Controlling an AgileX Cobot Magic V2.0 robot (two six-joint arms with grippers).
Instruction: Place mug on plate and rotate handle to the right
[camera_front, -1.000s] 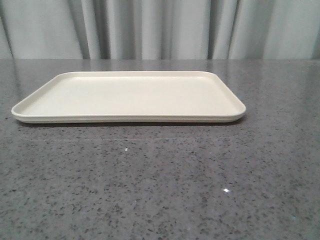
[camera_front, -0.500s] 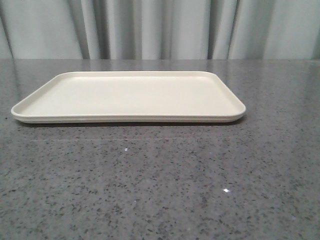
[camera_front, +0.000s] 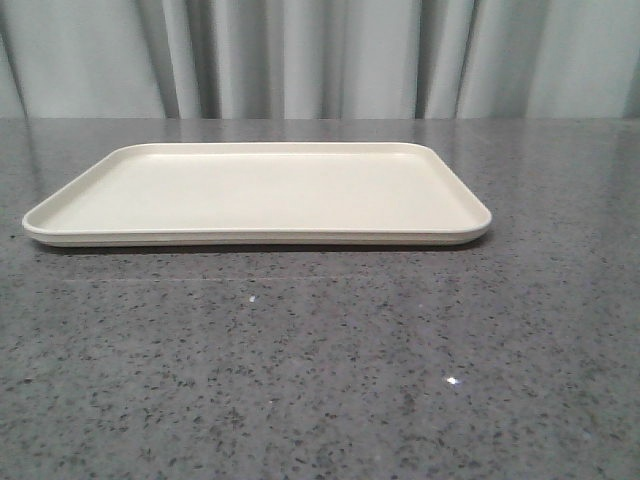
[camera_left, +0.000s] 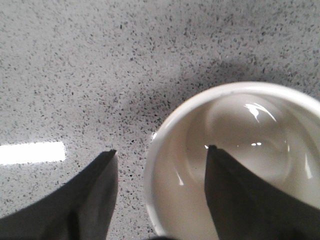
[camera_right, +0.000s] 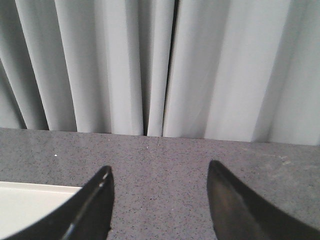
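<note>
- Through the left wrist camera I look straight down into the mug (camera_left: 235, 160), which stands upright on the speckled grey table (camera_left: 100, 75); it does not show in the front view, so I cannot place it relative to the plate (camera_front: 255, 195)
- My left gripper (camera_left: 160, 152) is spread wide, one finger outside the wall and the other over the mug's mouth, straddling the near rim but, as far as I can tell, not yet pinching it
- My right gripper (camera_right: 159, 172) is spread too and holds nothing, pointing at the curtain (camera_right: 160, 65) with a corner of the plate beside it
- I judge the mug stiff, glossy and probably ceramic: fairly heavy, slippery, liable to chip if knocked
- The handle is not visible from here, so I would take hold of the wall at the rim, squeezing firmly and lifting level
- The plate lies bare, flat and wide, with a low rim the mug must clear
</note>
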